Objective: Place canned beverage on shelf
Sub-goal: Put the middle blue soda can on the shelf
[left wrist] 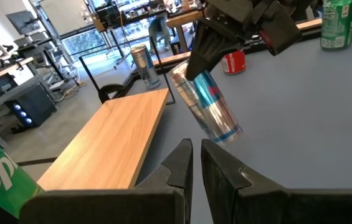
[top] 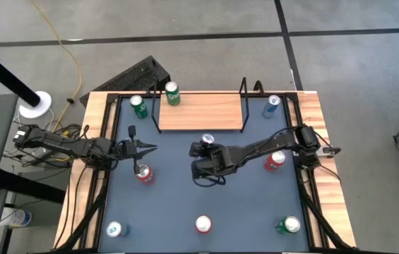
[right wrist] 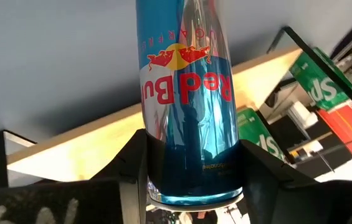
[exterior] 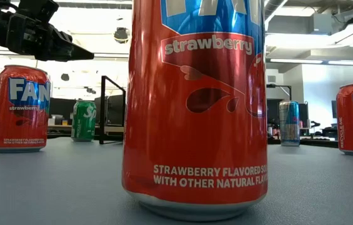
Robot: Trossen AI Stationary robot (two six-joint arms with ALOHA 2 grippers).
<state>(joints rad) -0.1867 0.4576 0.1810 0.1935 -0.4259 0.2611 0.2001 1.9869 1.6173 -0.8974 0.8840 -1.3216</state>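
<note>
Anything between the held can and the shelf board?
No. In the high view only bare tabletop separates the right gripper's blue can from the shelf; the left wrist view agrees.

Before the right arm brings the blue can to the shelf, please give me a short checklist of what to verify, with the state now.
1. Right claw grips the blue can: ok.
2. Can lifted off the table, tilted: ok.
3. Shelf board has free space: ok; only the green can stands on its corner.
4. Left claw shut, beside the path to the shelf: ok.
5. Wire end frame clear of the can: ok.
</note>
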